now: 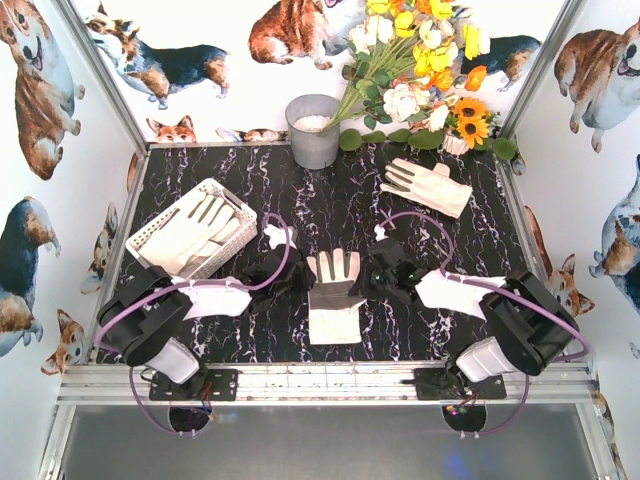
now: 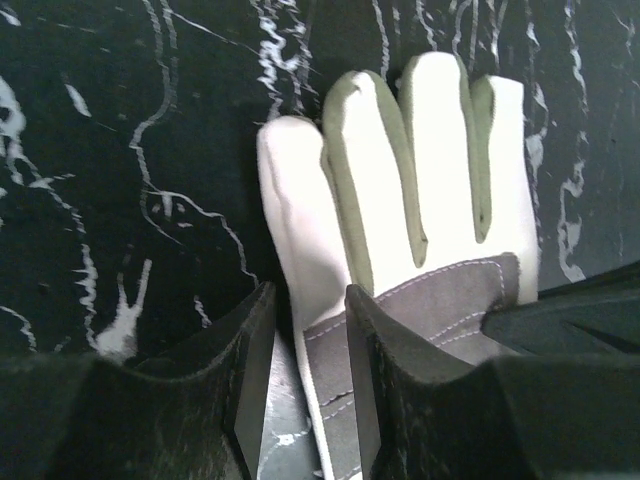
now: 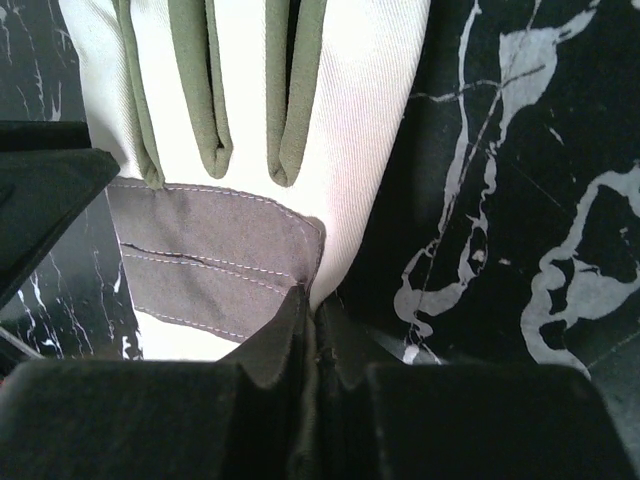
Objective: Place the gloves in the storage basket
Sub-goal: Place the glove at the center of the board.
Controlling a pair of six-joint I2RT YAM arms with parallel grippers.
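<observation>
At the middle of the worktop's near edge: one glove gripped, the job partly done.
The storage basket (image 1: 160, 213) by the left edge already holds gloves (image 1: 195, 232), at least one and perhaps two. The middle glove (image 1: 333, 295) lies flat, and a far glove (image 1: 427, 185) waits near the far right corner. The right gripper (image 3: 312, 305) is pinched closed on the middle glove's edge. The left gripper (image 2: 308, 295) stands narrow around the opposite edge, seemingly unclamped. No writing or brand is readable.
</observation>
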